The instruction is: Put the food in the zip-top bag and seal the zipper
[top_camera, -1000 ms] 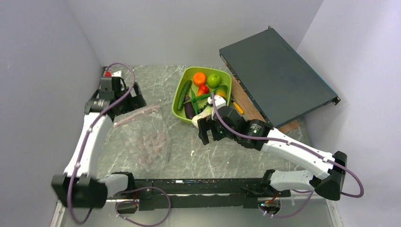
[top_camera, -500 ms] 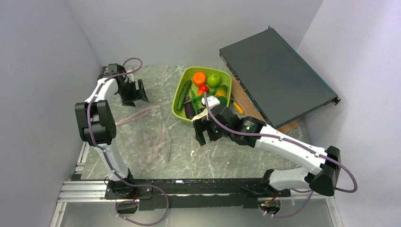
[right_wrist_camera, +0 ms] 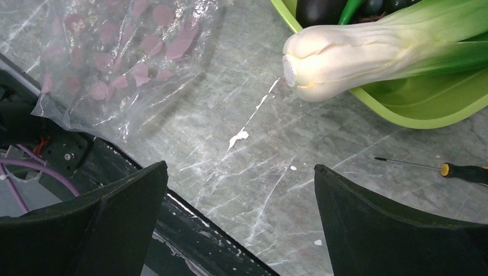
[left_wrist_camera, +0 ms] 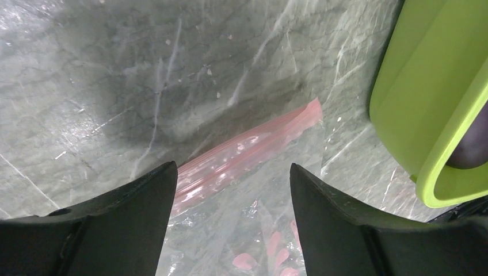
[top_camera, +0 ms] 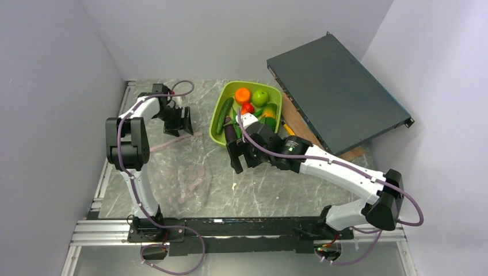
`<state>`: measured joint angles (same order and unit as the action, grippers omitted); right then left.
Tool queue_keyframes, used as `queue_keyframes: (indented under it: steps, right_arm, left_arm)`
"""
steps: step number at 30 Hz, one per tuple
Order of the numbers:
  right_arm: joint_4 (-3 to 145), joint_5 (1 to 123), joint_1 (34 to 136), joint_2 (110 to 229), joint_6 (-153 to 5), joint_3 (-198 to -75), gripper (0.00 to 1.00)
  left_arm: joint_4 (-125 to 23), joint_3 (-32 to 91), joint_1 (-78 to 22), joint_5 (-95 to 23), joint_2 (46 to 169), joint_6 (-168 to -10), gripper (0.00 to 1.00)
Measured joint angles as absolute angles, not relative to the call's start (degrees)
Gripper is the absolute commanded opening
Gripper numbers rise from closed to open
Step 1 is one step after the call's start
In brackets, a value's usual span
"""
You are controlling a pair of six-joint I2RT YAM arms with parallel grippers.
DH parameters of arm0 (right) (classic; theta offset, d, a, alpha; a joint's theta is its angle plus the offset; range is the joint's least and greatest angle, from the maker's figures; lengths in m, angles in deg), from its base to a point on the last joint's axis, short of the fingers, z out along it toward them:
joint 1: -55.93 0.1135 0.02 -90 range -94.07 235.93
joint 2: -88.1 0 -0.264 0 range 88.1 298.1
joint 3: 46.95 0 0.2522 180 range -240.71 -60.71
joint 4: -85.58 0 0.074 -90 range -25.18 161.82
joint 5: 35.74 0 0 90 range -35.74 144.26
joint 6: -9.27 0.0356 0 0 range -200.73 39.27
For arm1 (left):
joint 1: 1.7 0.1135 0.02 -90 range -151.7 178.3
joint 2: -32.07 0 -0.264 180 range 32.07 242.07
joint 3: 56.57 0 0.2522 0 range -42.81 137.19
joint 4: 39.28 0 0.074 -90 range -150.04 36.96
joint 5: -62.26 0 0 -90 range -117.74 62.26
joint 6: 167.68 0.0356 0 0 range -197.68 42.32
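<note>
At left, the left gripper (left_wrist_camera: 230,172) hangs, fingers spread, over the narrow pink zipper strip (left_wrist_camera: 247,150) of the clear, crinkly plastic zip-top bag (top_camera: 179,172), which lies flat on the grey marbled table (top_camera: 259,195) — limp, likely slippery film, best pinched at that stiffer strip. At right, the right gripper (right_wrist_camera: 241,172) — fingers wide, empty — faces the white-green toy leek (right_wrist_camera: 357,54), probably light and rigid, overhanging the lime-green plastic tray (right_wrist_camera: 403,115).

Under the left end effector (left_wrist_camera: 233,172) the counter (left_wrist_camera: 115,69) is open, with only the flat pink zipper (left_wrist_camera: 247,152) lying between its spread fingers. The lime-green tray (left_wrist_camera: 414,98) walls off its right side. Bare counter lies under the wide-open right end effector (right_wrist_camera: 240,172). The leek (right_wrist_camera: 368,52) overhangs ahead-right, the bag (right_wrist_camera: 115,63) lies ahead-left, and a screwdriver (right_wrist_camera: 466,171) lies to its right.
</note>
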<state>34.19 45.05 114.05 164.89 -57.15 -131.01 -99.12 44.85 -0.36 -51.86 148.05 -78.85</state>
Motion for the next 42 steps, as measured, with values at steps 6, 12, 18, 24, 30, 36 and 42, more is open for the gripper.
queue_keyframes:
  steps: [6,12,18,24,30,36,42]
  right_arm:
    - [34.2,45.9,114.1,165.5,-57.1,-131.0,1.0]
    - [34.2,45.9,114.1,165.5,-56.8,-131.0,1.0]
    - [34.4,46.0,114.1,165.5,-56.5,-130.2,1.0]
    - [34.4,45.9,114.2,165.4,-56.2,-130.1,1.0]
    - [34.4,46.1,114.2,165.2,-56.0,-130.1,1.0]
    - [34.7,46.8,114.2,165.2,-55.5,-129.1,1.0]
    - [34.8,46.9,114.2,165.2,-55.4,-128.6,1.0]
  left_arm:
    - [-100.2,44.8,-1.6,-49.5,148.1,-77.3,0.8]
    - [-101.0,44.8,-3.5,-47.3,148.1,-76.3,0.55]
    - [-101.8,44.6,-4.7,-46.7,148.1,-75.3,0.25]
    - [-102.3,42.9,-4.5,-46.3,147.2,-75.3,0.0]
    - [-102.4,42.9,-4.5,-46.0,146.6,-75.3,0.0]
    - [-101.7,42.2,-4.5,-36.6,142.4,-79.0,0.0]
    - [-98.6,36.0,-2.2,-25.4,129.6,-85.7,0.0]
